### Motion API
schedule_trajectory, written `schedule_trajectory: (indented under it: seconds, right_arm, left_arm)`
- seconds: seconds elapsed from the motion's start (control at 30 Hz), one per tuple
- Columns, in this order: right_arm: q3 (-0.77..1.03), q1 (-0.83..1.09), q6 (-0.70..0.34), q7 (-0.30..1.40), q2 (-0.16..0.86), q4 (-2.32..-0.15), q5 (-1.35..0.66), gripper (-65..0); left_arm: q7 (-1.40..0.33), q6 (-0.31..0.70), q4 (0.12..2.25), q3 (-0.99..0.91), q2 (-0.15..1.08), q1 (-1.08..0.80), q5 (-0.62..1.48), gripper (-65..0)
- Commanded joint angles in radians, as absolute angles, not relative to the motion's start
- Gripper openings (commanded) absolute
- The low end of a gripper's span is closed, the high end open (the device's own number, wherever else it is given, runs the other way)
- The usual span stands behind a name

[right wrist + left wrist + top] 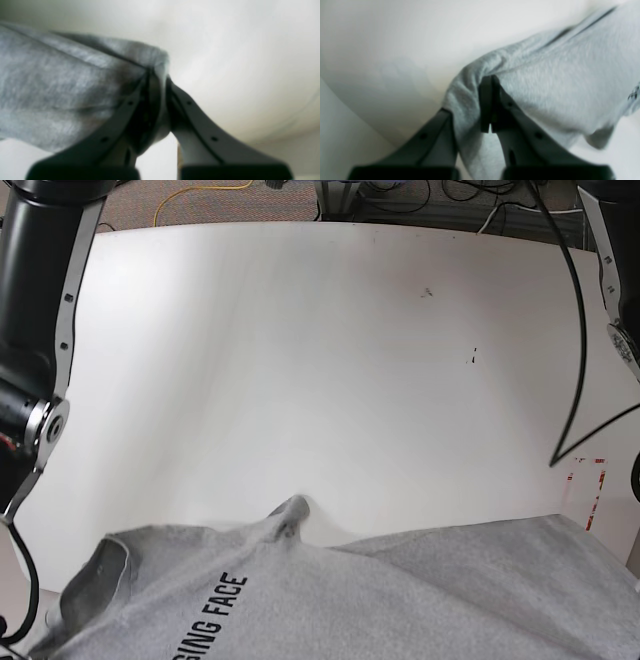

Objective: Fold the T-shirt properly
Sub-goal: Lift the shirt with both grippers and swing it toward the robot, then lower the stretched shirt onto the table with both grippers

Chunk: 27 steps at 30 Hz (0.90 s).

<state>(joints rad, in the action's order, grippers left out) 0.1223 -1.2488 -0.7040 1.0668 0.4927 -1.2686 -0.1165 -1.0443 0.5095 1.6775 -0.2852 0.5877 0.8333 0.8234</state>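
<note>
Both claws are clamped on the T-shirt [330, 600]: the left gripper [490, 105] and right gripper [160, 100] each pinch a cloth edge, and it stretches sideways between them over the table's [330, 360] near edge

The T-shirt [400, 590] is seen as light heather grey, with black block lettering printed on it near the front edge of the tabletop [300, 360], which is plain white with a few small dark specks. Dark grey gripper fingers [492, 105] are shown.
</note>
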Motion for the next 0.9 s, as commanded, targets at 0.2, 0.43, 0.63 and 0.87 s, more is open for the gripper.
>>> schedule_trajectory:
  seconds: [0.2,0.43,0.63,0.87]
  right_arm:
    - [0.278,-0.921,-0.698,1.047,0.495,-1.466,-0.116,-65.0]
    - [0.384,-0.671,-0.698,1.047,0.444,-1.577,-0.116,-65.0]
    - [0.437,-0.484,-0.698,1.047,0.397,-1.658,-0.116,-65.0]
    - [0.456,-0.309,-0.698,1.047,0.346,-1.738,-0.116,-65.0]
  left_arm:
    - [-1.015,0.504,1.781,-0.3,0.562,0.591,0.819,-65.0]
    - [-1.015,0.504,1.847,-0.371,0.526,0.358,0.825,-65.0]
    - [-1.017,0.506,1.888,-0.426,0.504,0.176,0.823,-65.0]
    - [-1.017,0.506,1.894,-0.443,0.504,-0.001,0.825,-65.0]
